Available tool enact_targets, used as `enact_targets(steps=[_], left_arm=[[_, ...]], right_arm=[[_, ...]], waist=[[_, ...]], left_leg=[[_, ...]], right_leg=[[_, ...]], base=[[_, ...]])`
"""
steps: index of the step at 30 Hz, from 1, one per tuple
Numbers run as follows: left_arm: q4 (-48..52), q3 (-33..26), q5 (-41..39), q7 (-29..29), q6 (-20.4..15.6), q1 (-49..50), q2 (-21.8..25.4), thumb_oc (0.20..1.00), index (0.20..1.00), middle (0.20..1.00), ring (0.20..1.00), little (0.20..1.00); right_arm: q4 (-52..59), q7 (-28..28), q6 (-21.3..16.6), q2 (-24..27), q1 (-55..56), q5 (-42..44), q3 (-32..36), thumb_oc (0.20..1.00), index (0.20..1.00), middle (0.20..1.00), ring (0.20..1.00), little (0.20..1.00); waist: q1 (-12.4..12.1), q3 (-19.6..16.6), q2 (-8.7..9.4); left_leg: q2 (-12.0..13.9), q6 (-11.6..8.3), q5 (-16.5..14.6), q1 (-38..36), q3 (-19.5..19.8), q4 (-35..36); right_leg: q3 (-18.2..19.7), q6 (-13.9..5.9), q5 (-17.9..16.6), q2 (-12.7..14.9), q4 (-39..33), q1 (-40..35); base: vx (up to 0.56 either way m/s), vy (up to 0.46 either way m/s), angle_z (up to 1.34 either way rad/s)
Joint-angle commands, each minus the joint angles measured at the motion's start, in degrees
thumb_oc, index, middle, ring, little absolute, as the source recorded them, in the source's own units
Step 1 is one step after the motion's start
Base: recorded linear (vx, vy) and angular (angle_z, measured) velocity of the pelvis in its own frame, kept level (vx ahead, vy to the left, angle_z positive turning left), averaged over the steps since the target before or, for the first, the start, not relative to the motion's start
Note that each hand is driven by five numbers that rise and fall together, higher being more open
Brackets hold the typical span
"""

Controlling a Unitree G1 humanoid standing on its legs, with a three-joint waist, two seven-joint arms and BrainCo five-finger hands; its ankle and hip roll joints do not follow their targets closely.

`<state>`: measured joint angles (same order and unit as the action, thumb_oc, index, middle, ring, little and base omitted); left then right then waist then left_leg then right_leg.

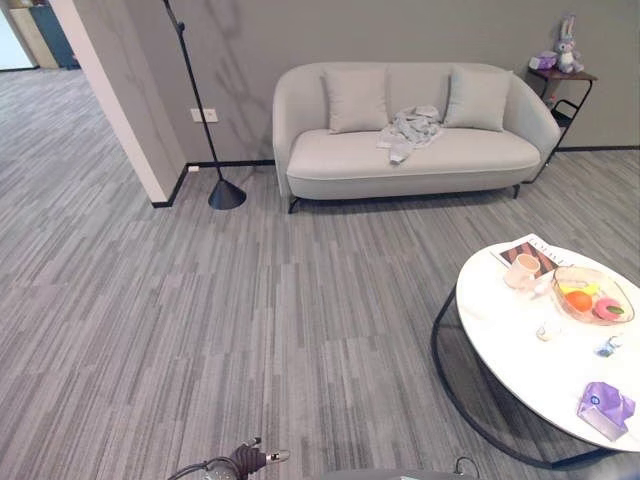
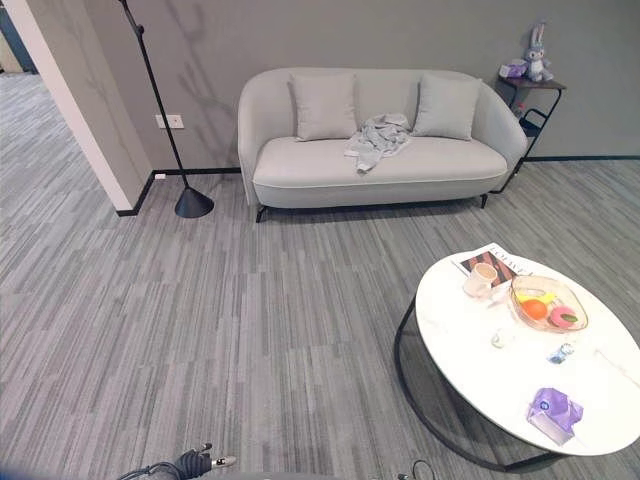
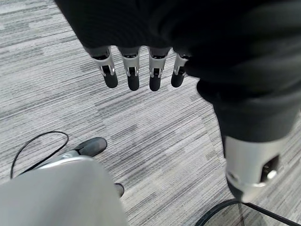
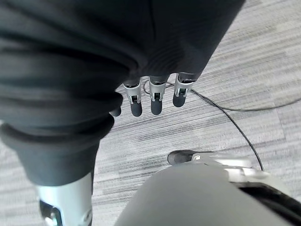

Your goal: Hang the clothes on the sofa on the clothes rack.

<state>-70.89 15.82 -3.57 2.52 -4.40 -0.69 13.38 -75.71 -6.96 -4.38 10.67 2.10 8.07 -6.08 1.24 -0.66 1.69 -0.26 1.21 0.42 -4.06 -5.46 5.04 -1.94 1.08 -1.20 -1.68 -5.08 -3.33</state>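
A crumpled light grey garment [image 1: 410, 130] lies on the seat of a pale grey sofa [image 1: 480, 152] against the far wall, between two cushions. Left of the sofa a thin black pole [image 1: 198, 105] rises from a cone-shaped base [image 1: 226, 194]. My left hand [image 3: 133, 77] hangs over the carpet with straight fingers and holds nothing. In the same way, my right hand [image 4: 156, 102] hangs open and empty above the floor. Both hands are far from the sofa.
A round white table [image 1: 530, 370] on a black frame stands at the near right, carrying a cup [image 1: 522, 270], a fruit bowl [image 1: 592, 295] and a purple box [image 1: 605, 410]. A side table with a plush rabbit [image 1: 566, 45] is right of the sofa. A wall column [image 1: 120, 100] juts out at left.
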Motion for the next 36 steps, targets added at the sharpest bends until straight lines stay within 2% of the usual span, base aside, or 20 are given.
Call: enact_targets(steps=[1,3,6,7,9,11,14,15,18,20,21,23,24,25,29,30,33,34,35,36], left_arm=[[-1.9,0.78,-0.49,0.51,-0.84,-4.99,-1.35,1.0,1.0,1.0,1.0,1.0],[-1.67,0.63,-0.52,0.61,-0.84,-4.91,-1.61,1.0,1.0,1.0,1.0,1.0],[-1.46,0.33,-0.41,0.94,-0.65,-4.74,-1.98,1.0,1.0,1.0,1.0,1.0],[-1.57,0.27,-0.32,0.99,-0.65,-4.64,-2.05,1.0,1.0,1.0,1.0,1.0],[-1.5,0.28,-0.9,1.3,-0.27,-5.07,-2.47,1.0,1.0,1.0,1.0,1.0],[-3.53,-0.3,-1.44,1.35,-0.25,-4.84,-3.35,1.0,1.0,1.0,1.0,1.0],[-6.04,-3.04,-3.2,1.46,0.09,-4.51,-3.55,1.0,1.0,1.0,1.0,1.0],[-5.58,-3.18,-2.84,1.46,0.14,-4.9,-3.14,1.0,1.0,1.0,1.0,1.0],[-3.23,-3.39,-2.85,1.55,0.11,-5.95,-2.18,1.0,1.0,1.0,1.0,1.0],[-3.01,-3.26,-2.72,1.3,0.0,-6.49,-1.42,1.0,1.0,1.0,1.0,1.0],[-3.3,-4.26,-2.42,1.51,0.15,-6.16,-1.37,1.0,1.0,1.0,1.0,1.0],[-4.0,-5.08,-1.53,1.4,0.05,-5.01,-1.17,1.0,1.0,1.0,1.0,1.0],[-4.0,-5.08,-1.52,1.41,0.04,-4.98,-1.15,1.0,1.0,1.0,1.0,1.0],[-4.9,-5.43,-1.01,1.08,-0.19,-4.18,-0.57,1.0,1.0,1.0,1.0,1.0],[-6.09,-5.34,-0.19,0.84,-0.17,-3.44,0.57,1.0,1.0,1.0,1.0,1.0],[-5.73,-5.42,-0.35,0.92,-0.13,-3.26,0.78,1.0,1.0,1.0,1.0,1.0],[-5.76,-6.0,-1.32,0.67,-0.36,-3.03,0.62,1.0,1.0,1.0,1.0,1.0],[-5.83,-6.21,-1.44,0.65,-0.46,-3.12,0.64,1.0,1.0,1.0,1.0,1.0],[-5.83,-6.23,-1.43,0.65,-0.47,-3.14,0.65,1.0,1.0,1.0,1.0,1.0],[-5.77,-6.29,-1.42,0.42,-0.54,-3.27,0.9,1.0,1.0,1.0,1.0,1.0]], right_arm=[[0.03,-0.78,-1.54,-0.84,-1.49,1.93,0.64,1.0,1.0,1.0,1.0,1.0],[-0.25,-0.81,-1.67,-0.8,-1.31,1.9,0.82,1.0,1.0,1.0,1.0,1.0],[0.58,-0.77,-2.06,-0.51,-1.14,1.69,0.39,1.0,1.0,1.0,1.0,1.0],[1.19,-0.84,-2.14,-0.39,-1.07,1.7,0.22,1.0,1.0,1.0,1.0,1.0],[3.16,-0.53,-2.2,0.42,-1.12,2.35,-0.09,1.0,1.0,1.0,1.0,1.0],[4.17,-0.23,-2.04,0.59,-1.56,2.12,-0.93,1.0,1.0,1.0,1.0,1.0],[6.1,-0.09,-2.26,0.1,-1.17,2.91,0.47,1.0,1.0,1.0,1.0,1.0],[6.1,-0.14,-2.2,-0.2,-1.39,2.64,0.38,1.0,1.0,1.0,1.0,1.0],[6.18,-0.09,-2.13,-0.35,-2.61,2.56,-0.43,1.0,1.0,1.0,1.0,1.0],[5.94,0.0,-2.12,-0.35,-3.62,3.17,-0.65,1.0,1.0,1.0,1.0,1.0],[5.66,-0.2,-2.06,-0.77,-3.67,3.03,-0.65,1.0,1.0,1.0,1.0,1.0],[4.64,-0.4,-1.96,-1.37,-3.53,2.6,-0.71,1.0,1.0,1.0,1.0,1.0],[4.62,-0.4,-1.98,-1.39,-3.5,2.6,-0.72,1.0,1.0,1.0,1.0,1.0],[3.45,-0.72,-2.0,-2.2,-3.2,2.22,-0.6,1.0,1.0,1.0,1.0,1.0],[1.62,-1.25,-1.95,-2.65,-3.15,0.71,-2.11,1.0,1.0,1.0,1.0,1.0],[1.74,-1.52,-1.85,-2.11,-3.2,0.29,-2.19,1.0,1.0,1.0,1.0,1.0],[2.86,-1.86,-1.63,-1.15,-3.81,0.29,-2.24,1.0,1.0,1.0,1.0,1.0],[3.44,-1.88,-1.65,-0.99,-4.04,0.2,-2.2,1.0,1.0,1.0,1.0,1.0],[3.45,-1.88,-1.64,-0.99,-4.06,0.2,-2.21,1.0,1.0,1.0,1.0,1.0],[4.3,-1.87,-1.65,-0.58,-3.69,0.39,-2.16,1.0,1.0,1.0,1.0,1.0]], waist=[[0.19,-0.95,-1.52],[0.41,-1.19,-1.79],[0.01,-0.39,-1.92],[-0.11,0.09,-1.57],[-1.02,3.56,0.46],[-1.56,5.23,0.43],[-3.19,5.21,1.03],[-4.95,5.75,1.39],[-8.01,7.19,0.81],[-9.27,7.98,1.09],[-9.62,6.61,1.12],[-9.87,3.27,1.38],[-9.95,3.22,1.45],[-10.33,0.29,2.71],[-10.88,-2.96,3.96],[-10.66,-2.73,1.93],[-8.59,0.67,-2.34],[-8.12,1.65,-3.11],[-8.05,1.95,-2.9],[-7.54,2.73,-2.86]], left_leg=[[2.77,-3.12,-1.4,-1.46,2.04,-0.04],[3.42,-3.19,-1.21,-2.09,1.88,-0.04],[6.04,-3.23,2.88,-3.91,1.4,-0.04],[6.63,-3.24,3.05,-2.93,1.25,-3.0],[8.28,-2.81,1.79,5.6,1.66,-19.56],[9.31,-1.88,1.03,8.76,2.2,-26.49],[6.53,-2.66,1.1,14.58,1.16,-21.47],[4.38,-3.74,2.77,15.27,-0.28,-13.19],[2.37,-4.17,4.41,19.43,-1.06,-0.46],[1.92,-4.25,3.63,23.03,-3.21,-0.04],[1.98,-4.5,2.84,21.72,-2.59,-0.04],[1.33,-4.68,5.38,19.01,-2.46,-0.04],[1.31,-4.68,5.34,18.99,-2.56,-0.04],[0.42,-4.3,6.76,17.62,-2.24,-0.04],[-1.82,-3.29,5.25,13.91,-1.82,-0.04],[-1.25,-3.08,5.05,10.41,-1.0,-0.04],[0.86,-2.73,3.6,2.63,-0.05,-0.04],[1.27,-2.91,3.4,0.67,-0.09,-0.04],[1.0,-2.89,3.33,0.39,-0.08,-0.04],[0.73,-3.25,2.72,-1.79,-0.43,-0.04]], right_leg=[[-0.14,-2.7,-4.49,2.98,0.08,3.34],[-0.26,-2.8,-4.46,2.63,0.08,3.04],[-0.3,-2.73,-3.99,1.57,0.08,2.16],[-0.25,-2.59,-4.13,1.69,0.08,1.85],[-0.94,-1.88,-5.33,2.97,0.08,0.5],[-1.06,-1.4,-5.58,2.39,0.08,-1.05],[-0.19,-1.73,-4.39,1.05,0.08,-3.34],[0.96,-1.98,-4.19,0.18,0.08,-5.41],[1.73,-1.92,-3.85,-0.97,0.08,-8.07],[1.93,-1.86,-3.42,-0.83,0.08,-10.2],[2.33,-1.86,-3.24,-0.68,0.08,-10.62],[3.56,-1.81,-4.36,0.32,0.08,-11.95],[3.64,-1.82,-4.34,0.39,0.08,-11.94],[4.38,-1.72,-6.3,1.82,0.08,-12.91],[3.68,-1.89,-6.68,4.36,7.77,-12.62],[2.76,-1.9,-6.96,3.7,17.26,-9.95],[-0.1,-1.75,-5.47,2.62,33.18,-2.02],[-1.57,-1.5,-4.57,3.51,34.75,0.64],[-1.57,-1.53,-4.15,3.79,35.24,0.54],[-4.48,-1.65,-3.4,6.34,29.38,2.29]], base=[[0.04,-0.058,-0.02],[0.09,-0.088,-0.04],[0.09,-0.141,-0.02],[-0.02,-0.242,0.0],[-0.08,-0.308,0.08],[0.06,-0.211,0.3],[0.25,-0.062,0.03],[0.39,0.035,0.03],[0.34,0.057,0.02],[0.34,0.093,-0.24],[0.45,0.159,-0.43],[0.46,0.182,-0.53],[0.52,0.207,-0.65],[0.5,0.202,-0.47],[0.55,0.254,-0.47],[0.4,0.235,-0.19],[0.4,0.228,-0.11],[0.2,0.097,-0.07],[0.33,0.043,0.02],[0.23,0.007,0.04]])
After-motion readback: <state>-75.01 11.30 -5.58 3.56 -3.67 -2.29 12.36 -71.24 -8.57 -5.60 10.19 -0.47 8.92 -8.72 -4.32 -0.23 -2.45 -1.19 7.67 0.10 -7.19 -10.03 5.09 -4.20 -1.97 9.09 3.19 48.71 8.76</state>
